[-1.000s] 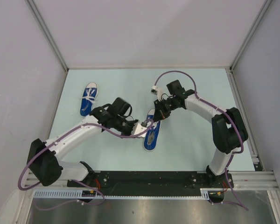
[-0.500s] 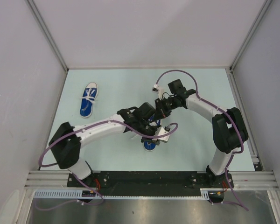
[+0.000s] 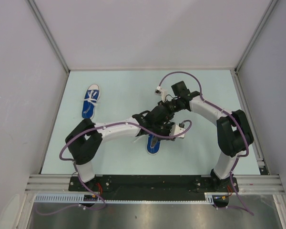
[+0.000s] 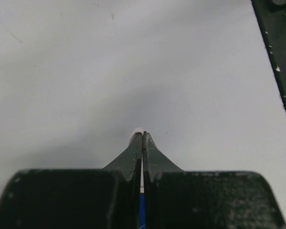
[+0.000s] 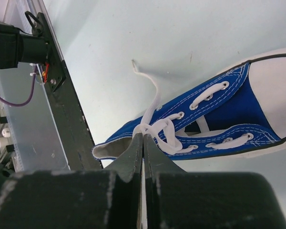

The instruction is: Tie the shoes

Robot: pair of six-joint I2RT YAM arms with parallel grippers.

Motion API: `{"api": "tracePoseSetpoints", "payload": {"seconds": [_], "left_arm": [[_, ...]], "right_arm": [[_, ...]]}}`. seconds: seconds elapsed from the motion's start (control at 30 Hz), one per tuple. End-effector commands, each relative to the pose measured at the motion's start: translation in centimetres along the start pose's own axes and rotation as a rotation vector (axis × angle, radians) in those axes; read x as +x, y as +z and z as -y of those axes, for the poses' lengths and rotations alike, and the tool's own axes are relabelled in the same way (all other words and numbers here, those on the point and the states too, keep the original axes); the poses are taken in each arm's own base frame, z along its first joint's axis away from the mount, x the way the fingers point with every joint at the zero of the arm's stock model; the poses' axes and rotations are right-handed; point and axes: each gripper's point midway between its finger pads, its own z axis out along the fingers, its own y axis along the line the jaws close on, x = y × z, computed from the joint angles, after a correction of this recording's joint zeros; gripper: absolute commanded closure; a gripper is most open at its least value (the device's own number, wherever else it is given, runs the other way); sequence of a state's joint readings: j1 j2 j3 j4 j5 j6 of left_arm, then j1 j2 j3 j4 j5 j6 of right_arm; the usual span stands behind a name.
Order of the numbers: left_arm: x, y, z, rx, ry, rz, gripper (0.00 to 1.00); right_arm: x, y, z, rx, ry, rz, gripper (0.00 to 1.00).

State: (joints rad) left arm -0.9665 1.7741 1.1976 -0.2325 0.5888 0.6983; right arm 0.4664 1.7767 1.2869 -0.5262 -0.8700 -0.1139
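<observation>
Both clenched: my right pincer [image 5: 143,136] pinches the lace [image 5: 155,102] at its crossing, sneaker [image 5: 238,109] just beneath; left pincer [image 4: 142,133] nips a white lace tip [image 4: 137,130]. Risk: a hard pull slips the lace or drags the sneaker.

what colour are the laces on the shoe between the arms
White laces on a blue shoe; best in the right wrist view.

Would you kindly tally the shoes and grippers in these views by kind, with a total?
Shoes: 2 (left shoe, centre shoe)
Grippers: 2 (left gripper, right gripper)
Total: 4
</observation>
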Motion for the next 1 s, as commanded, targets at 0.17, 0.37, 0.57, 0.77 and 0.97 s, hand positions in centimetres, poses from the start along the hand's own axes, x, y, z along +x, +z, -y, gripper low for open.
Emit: {"api": "tracePoseSetpoints", "payload": {"seconds": [0.17, 0.37, 0.57, 0.77, 0.97], "left_arm": [[0.5, 2.3, -2.8, -0.103, 0.016, 0.017, 1.0], [1.4, 2.7, -2.8, -0.112, -0.011, 0.007, 0.9], [-6.1, -3.6, -0.7, -0.135, 0.002, 0.226, 0.58], [-7.5, -12.3, 0.5, -0.194, -0.194, 0.372, 0.59], [0.5, -16.0, -2.0, -0.331, -0.374, 0.309, 0.61]], "right_arm": [[-1.2, -0.2, -0.7, -0.048, -0.043, 0.023, 1.0], [-0.7, -0.1, -0.6, -0.049, -0.032, 0.007, 1.0], [-0.5, -0.1, -0.6, -0.051, -0.038, -0.001, 1.0], [-0.7, 0.0, -0.6, -0.052, -0.045, 0.004, 1.0], [-0.9, 0.1, -1.0, -0.062, -0.051, 0.009, 1.0]]}}
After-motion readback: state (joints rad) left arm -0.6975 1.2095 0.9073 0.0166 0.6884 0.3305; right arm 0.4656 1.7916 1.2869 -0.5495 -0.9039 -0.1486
